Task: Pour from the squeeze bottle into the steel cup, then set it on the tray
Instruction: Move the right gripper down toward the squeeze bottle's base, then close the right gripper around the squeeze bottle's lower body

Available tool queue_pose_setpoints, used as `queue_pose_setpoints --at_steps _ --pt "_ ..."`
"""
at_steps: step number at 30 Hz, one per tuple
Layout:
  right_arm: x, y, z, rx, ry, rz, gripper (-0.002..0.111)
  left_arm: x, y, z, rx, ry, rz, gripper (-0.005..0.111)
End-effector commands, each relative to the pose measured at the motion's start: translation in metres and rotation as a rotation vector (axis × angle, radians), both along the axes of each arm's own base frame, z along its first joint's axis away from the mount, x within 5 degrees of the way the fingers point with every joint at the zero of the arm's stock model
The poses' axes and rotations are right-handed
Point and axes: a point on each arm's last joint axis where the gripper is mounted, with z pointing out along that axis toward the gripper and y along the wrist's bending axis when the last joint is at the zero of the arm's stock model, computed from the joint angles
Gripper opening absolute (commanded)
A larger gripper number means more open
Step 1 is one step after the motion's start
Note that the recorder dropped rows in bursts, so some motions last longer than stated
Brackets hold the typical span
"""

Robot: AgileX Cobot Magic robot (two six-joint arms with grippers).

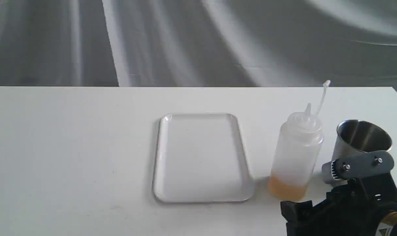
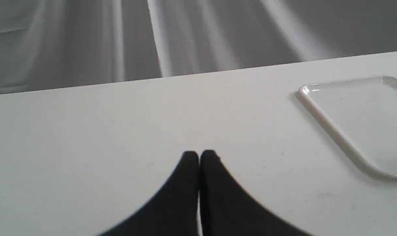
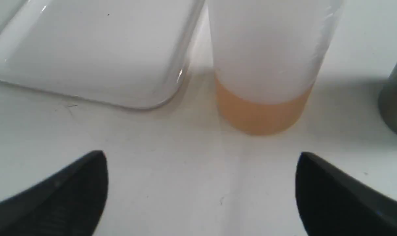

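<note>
The squeeze bottle (image 1: 296, 154) stands upright on the white table, right of the tray (image 1: 201, 157), with amber liquid in its bottom and its cap strap sticking up. The steel cup (image 1: 360, 144) stands just right of the bottle. My right gripper (image 3: 201, 164) is open, its fingers spread wide, a short way in front of the bottle (image 3: 267, 65) with nothing between them. The tray's corner (image 3: 87, 52) and the cup's edge (image 3: 395, 98) flank the bottle there. My left gripper (image 2: 199, 157) is shut on nothing above bare table, left of the tray (image 2: 359, 121).
The right arm's black body (image 1: 349, 203) fills the lower right corner, partly covering the cup's base. The table's far edge meets a grey draped backdrop (image 1: 198, 42). The table's right edge runs close to the cup.
</note>
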Motion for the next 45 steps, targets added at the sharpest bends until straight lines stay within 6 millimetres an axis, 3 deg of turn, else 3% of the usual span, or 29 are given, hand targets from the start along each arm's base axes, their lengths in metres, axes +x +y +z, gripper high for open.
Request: queue_pose_setpoints --at_steps 1,15,24,34,45 --pt "-0.001 0.0 -0.001 -0.006 -0.009 0.003 0.085 0.0 0.0 -0.001 -0.003 -0.005 -0.006 0.0" --pt "0.003 -0.001 0.002 0.006 -0.065 -0.023 0.085 0.0 0.0 -0.001 -0.006 -0.005 -0.005 0.0" --pt "0.011 -0.001 -0.016 -0.017 -0.03 -0.039 0.085 0.0 0.0 -0.001 -0.003 -0.005 -0.006 0.0" --pt "0.017 -0.002 -0.022 -0.015 -0.043 -0.082 0.085 0.0 0.0 -0.001 -0.005 -0.005 -0.005 0.0" --pt "0.045 0.002 -0.023 0.0 -0.054 -0.12 0.085 0.0 0.0 -0.001 -0.003 -0.005 -0.006 0.0"
